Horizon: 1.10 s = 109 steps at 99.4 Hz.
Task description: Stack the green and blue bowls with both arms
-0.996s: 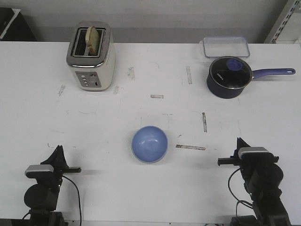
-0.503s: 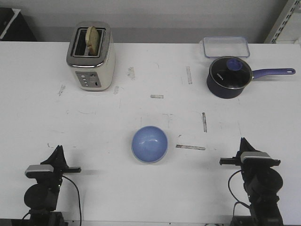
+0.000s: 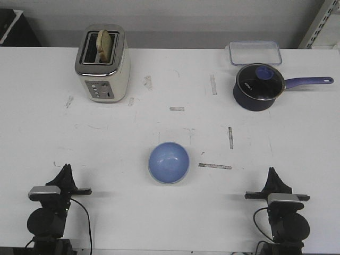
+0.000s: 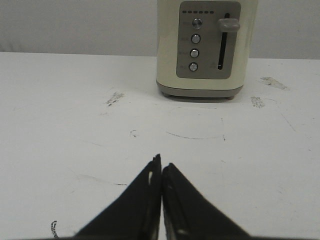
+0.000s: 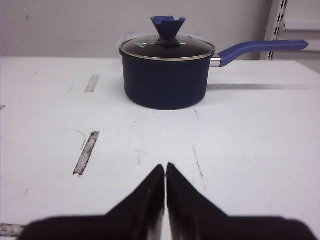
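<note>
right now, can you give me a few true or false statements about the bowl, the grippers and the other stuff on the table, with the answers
1. The blue bowl sits open side up near the table's middle, touched by neither arm. True.
2. The left gripper grips the bowl. False: it is shut on nothing, back at the near edge.
3. The right gripper is wide open. False: its fingers meet, holding nothing.
4. The navy saucepan has its glass lid on. True.
5. A separate green bowl stands beside the toaster. False: no separate green bowl shows anywhere; only a pale rim shows around the blue bowl.
</note>
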Available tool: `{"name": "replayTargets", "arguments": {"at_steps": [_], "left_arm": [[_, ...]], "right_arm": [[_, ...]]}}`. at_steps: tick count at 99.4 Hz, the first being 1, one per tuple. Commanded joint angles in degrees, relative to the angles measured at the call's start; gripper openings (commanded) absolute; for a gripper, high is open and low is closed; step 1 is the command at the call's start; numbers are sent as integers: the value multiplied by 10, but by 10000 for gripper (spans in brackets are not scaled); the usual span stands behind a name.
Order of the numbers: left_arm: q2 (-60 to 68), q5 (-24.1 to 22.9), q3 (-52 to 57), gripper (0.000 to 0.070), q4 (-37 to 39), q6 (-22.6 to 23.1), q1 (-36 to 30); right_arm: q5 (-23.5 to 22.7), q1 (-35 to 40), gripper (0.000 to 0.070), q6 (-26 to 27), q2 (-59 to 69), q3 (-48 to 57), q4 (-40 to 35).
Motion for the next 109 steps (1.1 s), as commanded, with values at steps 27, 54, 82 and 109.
{"name": "replayTargets", "arguments": {"at_steps": [27, 54, 82, 109], "left_arm": [[0, 0, -12, 2, 5, 1, 0], [0, 0, -12, 1, 5, 1, 0], [0, 0, -12, 1, 5, 1, 0], [0, 0, -12, 1, 5, 1, 0]], "right_arm": [[-1, 0, 0, -1, 0, -2, 12], [-1, 0, 0, -1, 0, -2, 12], [-1, 0, 0, -1, 0, -2, 12], [-1, 0, 0, -1, 0, -2, 12]]}}
